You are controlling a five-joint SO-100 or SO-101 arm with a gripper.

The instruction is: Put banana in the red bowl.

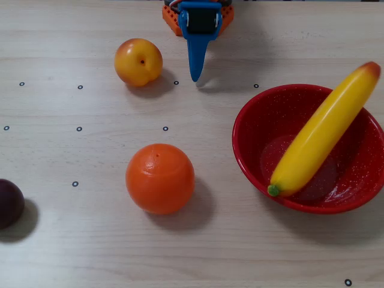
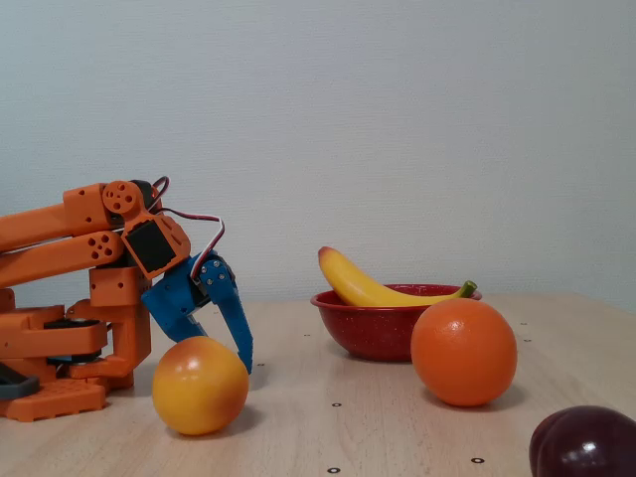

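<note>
The long glossy yellow plastic banana (image 1: 323, 132) lies across the speckled red bowl (image 1: 252, 156) near the tabletop's right edge; my blue gripper (image 1: 195, 77), jaws together and empty, rests away, so I judge nothing remains.

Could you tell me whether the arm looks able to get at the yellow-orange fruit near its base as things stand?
Probably yes. In the overhead view the gripper hangs just right of the yellow-orange fruit, with only bare table between them. The orange ball and red bowl lie farther out, clear of that path.
</note>
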